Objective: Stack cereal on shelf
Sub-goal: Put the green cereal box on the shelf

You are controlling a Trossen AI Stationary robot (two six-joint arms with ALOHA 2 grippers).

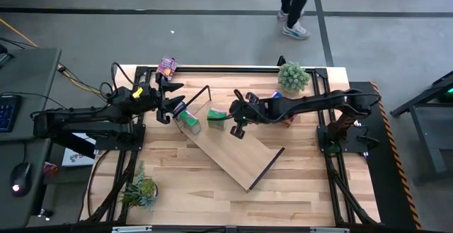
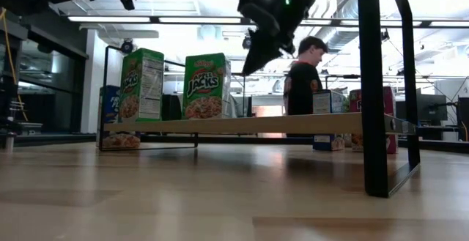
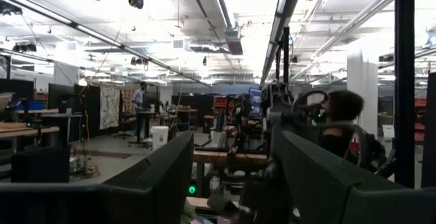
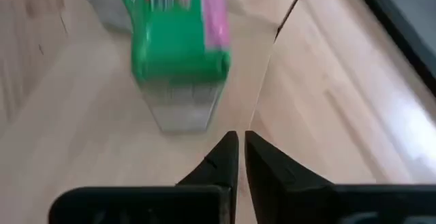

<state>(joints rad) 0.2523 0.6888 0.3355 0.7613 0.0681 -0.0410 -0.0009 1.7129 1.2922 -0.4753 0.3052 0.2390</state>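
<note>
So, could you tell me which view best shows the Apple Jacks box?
The low view: the Apple Jacks box stands upright on the shelf, label readable. High view shows its top; right wrist view blurs it; left wrist view misses it.

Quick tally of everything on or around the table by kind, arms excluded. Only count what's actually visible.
Cereal boxes: 5 in view, two green ones on the shelf, three others off it
Potted plants: 2
Shelf: 1
Total: 8
</note>
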